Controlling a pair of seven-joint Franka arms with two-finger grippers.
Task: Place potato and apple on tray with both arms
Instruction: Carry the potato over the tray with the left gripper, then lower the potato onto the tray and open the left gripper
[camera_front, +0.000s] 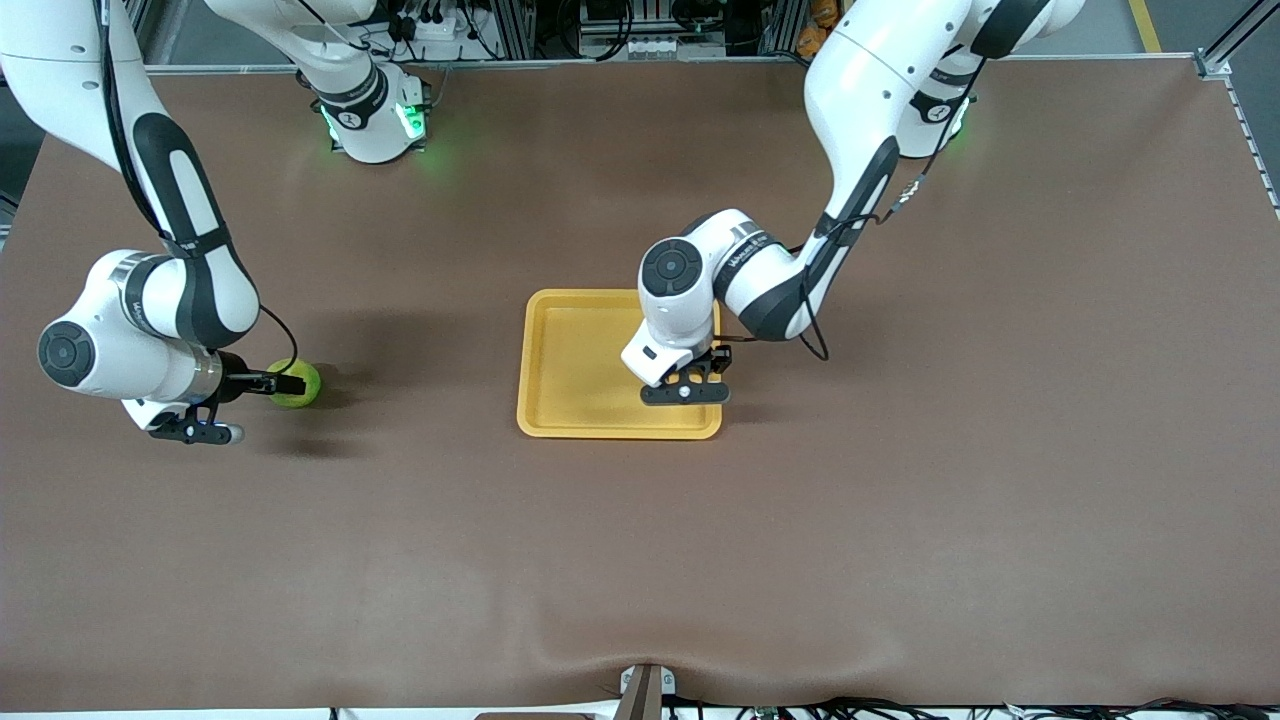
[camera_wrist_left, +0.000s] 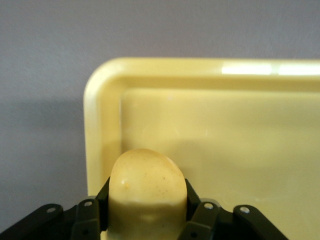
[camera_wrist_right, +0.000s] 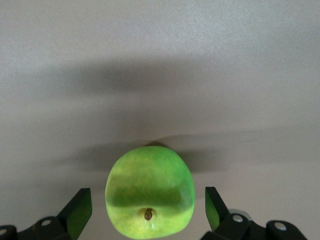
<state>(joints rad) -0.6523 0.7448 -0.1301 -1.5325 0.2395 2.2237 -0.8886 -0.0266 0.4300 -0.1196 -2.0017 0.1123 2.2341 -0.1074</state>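
Potato (camera_wrist_left: 146, 192) sits clamped in our left gripper (camera_wrist_left: 147, 212) over the tray (camera_wrist_left: 100, 100); apple (camera_wrist_right: 150, 197) rests on the table between our right gripper's (camera_wrist_right: 149, 210) spread fingers. We should lower gently, then close centered.

Even, bright overhead light; soft arm shadows on the tabletop (camera_front: 900, 500); white glare on the tray (camera_wrist_left: 260, 68) rim; close fingers (camera_wrist_right: 75, 212) blurred.

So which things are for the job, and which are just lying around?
For the job:
potato, held by the left gripper over the tray
apple, on the table between the right gripper's open fingers

Lying about:
nothing; only the brown table
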